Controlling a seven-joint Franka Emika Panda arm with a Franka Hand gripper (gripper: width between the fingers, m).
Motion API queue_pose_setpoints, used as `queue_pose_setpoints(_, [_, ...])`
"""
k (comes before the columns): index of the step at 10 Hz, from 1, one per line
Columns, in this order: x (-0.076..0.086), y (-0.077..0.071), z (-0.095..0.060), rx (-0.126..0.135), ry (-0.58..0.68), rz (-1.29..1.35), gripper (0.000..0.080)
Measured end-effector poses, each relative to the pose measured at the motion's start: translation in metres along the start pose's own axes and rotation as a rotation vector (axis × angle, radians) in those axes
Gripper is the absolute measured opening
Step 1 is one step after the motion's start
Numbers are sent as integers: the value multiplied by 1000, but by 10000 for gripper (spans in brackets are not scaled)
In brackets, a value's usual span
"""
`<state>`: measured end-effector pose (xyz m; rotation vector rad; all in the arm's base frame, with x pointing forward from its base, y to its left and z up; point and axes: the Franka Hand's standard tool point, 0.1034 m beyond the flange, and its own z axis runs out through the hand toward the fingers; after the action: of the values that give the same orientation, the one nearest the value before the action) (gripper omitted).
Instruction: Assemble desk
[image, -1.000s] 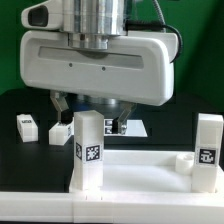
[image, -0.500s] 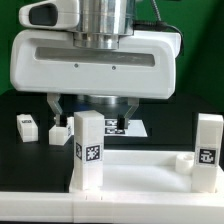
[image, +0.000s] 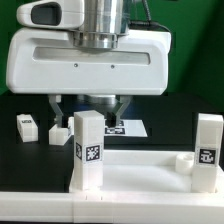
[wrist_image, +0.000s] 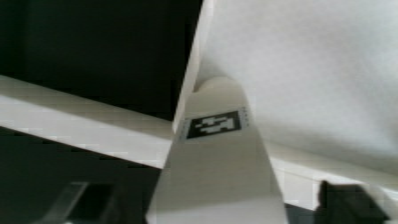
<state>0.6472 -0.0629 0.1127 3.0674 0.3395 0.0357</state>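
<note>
The tool (image: 90, 116) hangs low with its jaws apart on either side of the upright leg (image: 88, 150), gaps showing on both sides so nothing is gripped, apparently lined up to grasp that leg where it stands at a corner of the tabletop (image: 140, 185) on the table (image: 18, 150).

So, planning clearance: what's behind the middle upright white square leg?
The thin flat white marker board shows past the leg on the exterior view's right; the leg hides its remainder.
</note>
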Motion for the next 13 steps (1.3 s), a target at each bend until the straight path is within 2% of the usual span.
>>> queue_pose_setpoints(1, [0,0,0,0,0,4,425])
queue_pose_setpoints(2, [0,0,0,1,0,22,290])
queue_pose_setpoints(4, [0,0,1,4,0,58,290])
queue_pose_setpoints(9, [1,0,1,24,0,644,290])
queue_pose_setpoints(12, [2,-1,2,55,-9,1065,290])
queue_pose_setpoints(13, [4,2,1,57,-21,1239,290])
